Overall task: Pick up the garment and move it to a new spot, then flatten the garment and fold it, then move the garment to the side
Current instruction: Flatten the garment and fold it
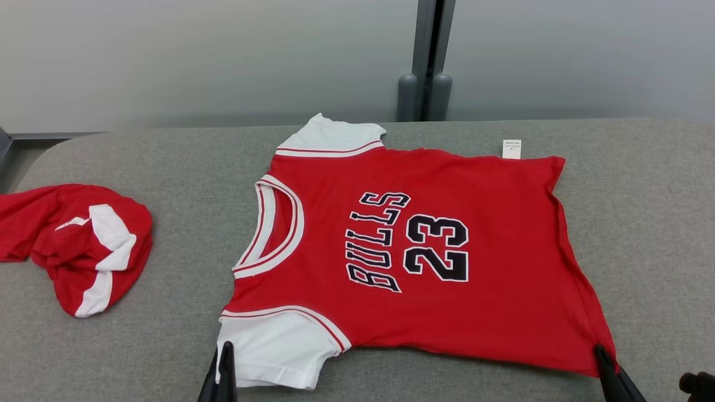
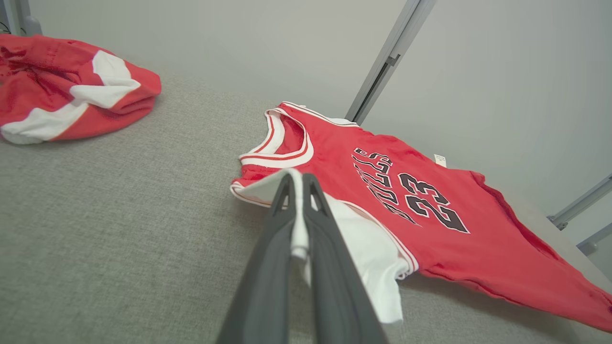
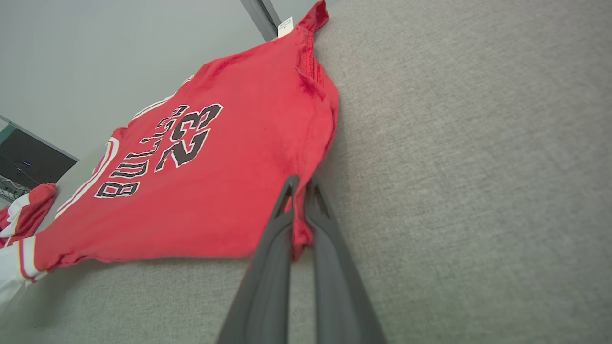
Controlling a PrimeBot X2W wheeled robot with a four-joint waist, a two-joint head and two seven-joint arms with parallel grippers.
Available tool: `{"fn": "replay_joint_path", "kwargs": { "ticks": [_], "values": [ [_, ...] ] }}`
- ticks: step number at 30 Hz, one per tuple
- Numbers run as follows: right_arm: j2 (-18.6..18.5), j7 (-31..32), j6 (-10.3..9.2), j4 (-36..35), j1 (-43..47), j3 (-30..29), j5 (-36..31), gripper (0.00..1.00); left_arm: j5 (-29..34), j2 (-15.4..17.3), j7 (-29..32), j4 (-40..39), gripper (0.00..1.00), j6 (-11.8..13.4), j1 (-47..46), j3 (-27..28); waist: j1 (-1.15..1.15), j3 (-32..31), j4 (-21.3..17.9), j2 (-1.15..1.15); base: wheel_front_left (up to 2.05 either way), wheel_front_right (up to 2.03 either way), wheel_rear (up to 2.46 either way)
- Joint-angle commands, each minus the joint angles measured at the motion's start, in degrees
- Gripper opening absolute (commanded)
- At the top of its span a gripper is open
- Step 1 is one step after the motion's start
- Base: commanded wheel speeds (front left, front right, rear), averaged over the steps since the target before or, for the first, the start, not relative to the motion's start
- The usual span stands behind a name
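Item: red short-sleeved jersey (image 1: 447, 301) with white sleeves and black "BULLS 23" lettering, spread flat on the grey fabric-covered table (image 1: 642, 223). Its long axis runs left to right, collar leftward.
Holds: left claw (image 2: 299, 181) pinched shut on the near white sleeve (image 1: 279, 346); right claw (image 3: 301, 184) pinched shut on the near hem corner.
Bearing: the body lies beyond both claws, so a fold likely carries the near edge forward.
Nearby: crumpled red-and-white cloth (image 1: 84, 245), well apart leftward; dark object (image 1: 698, 385), possibly robot hardware.

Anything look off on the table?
Jersey lies mostly flat, but its hem edge toward the robot's right is wavy and curled. A white tag pokes past the far edge. A second red garment sits crumpled at left.
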Motion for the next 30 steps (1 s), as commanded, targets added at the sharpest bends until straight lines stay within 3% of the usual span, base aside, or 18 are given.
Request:
{"fn": "replay_joint_path", "kwargs": {
  "ticks": [1, 8, 30],
  "values": [
    [0.29, 0.50, 0.01, -0.79, 0.75, -0.46, -0.67, 0.00, 0.49, 0.38, -0.07, -0.23, 0.00, -0.08, -0.34, 0.19, 0.01, 0.11, -0.19, 0.00, 0.00, 0.00, 0.00],
    [3.24, 5.10, 0.01, -4.82, -1.88, -2.50, -3.42, 0.00, 1.64, 1.81, 0.55, 0.58, 0.00, -1.00, -4.66, -0.21, 0.01, 0.95, -1.66, 0.00, 0.00, 0.00, 0.00],
    [4.26, 12.44, 0.01, -2.65, -16.08, -2.17, -3.26, 0.00, 3.85, 5.50, 2.37, 10.31, 0.00, -5.04, -24.11, 0.41, 0.01, 9.75, -5.25, 0.00, 0.00, 0.00, 0.00]
  ]
}}
